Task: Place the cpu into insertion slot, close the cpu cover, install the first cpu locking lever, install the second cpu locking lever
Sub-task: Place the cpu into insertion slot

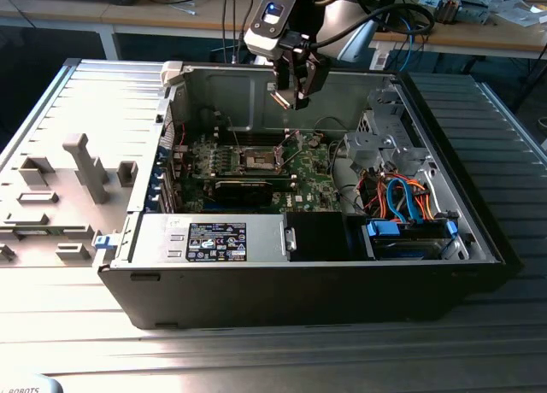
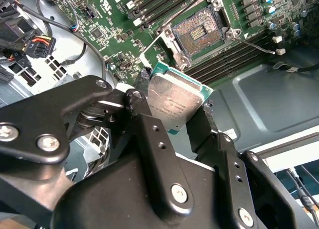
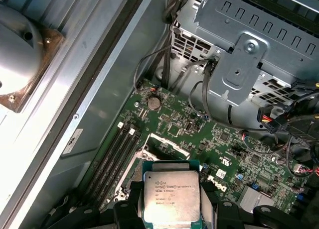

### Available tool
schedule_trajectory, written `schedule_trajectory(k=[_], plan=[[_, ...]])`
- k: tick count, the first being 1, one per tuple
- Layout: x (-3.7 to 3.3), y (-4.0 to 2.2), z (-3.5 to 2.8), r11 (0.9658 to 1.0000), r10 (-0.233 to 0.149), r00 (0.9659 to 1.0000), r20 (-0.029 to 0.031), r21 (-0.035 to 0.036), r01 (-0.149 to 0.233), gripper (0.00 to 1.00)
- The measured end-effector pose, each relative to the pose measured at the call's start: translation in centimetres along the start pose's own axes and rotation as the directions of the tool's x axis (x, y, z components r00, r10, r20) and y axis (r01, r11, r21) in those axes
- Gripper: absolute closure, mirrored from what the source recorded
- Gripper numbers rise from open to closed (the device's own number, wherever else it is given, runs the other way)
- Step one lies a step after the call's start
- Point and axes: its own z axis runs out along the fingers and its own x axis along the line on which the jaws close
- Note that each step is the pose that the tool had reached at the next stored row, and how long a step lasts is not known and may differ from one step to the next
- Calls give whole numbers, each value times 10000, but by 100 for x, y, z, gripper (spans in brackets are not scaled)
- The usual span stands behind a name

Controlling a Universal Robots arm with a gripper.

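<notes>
My gripper (image 1: 291,92) hangs above the open computer case, shut on the cpu (image 2: 175,103), a flat square chip with a silver-grey top and green edge. In both wrist views the black fingers (image 2: 139,109) clamp two opposite edges of the cpu (image 3: 171,195). The insertion slot (image 2: 199,32) lies uncovered on the green motherboard (image 1: 308,175), below and apart from the chip; its tan pin field shows. The cpu cover (image 2: 155,54) stands swung up at one side of the slot (image 1: 256,160). A thin locking lever (image 2: 256,44) sticks out beside the slot, unlatched.
A long black card (image 1: 244,188) lies on the board in front of the slot. A metal drive cage (image 1: 385,137) and coloured cables (image 1: 402,196) fill the case on the exterior view's right. The labelled power supply (image 1: 214,239) sits at the front. Grey fixtures (image 1: 85,167) stand outside on the left.
</notes>
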Motion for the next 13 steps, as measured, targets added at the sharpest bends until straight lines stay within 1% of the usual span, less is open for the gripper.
schedule_trajectory(k=[13], plan=[[0,0,0,9998,193,9998,17,-4,-193,45]])
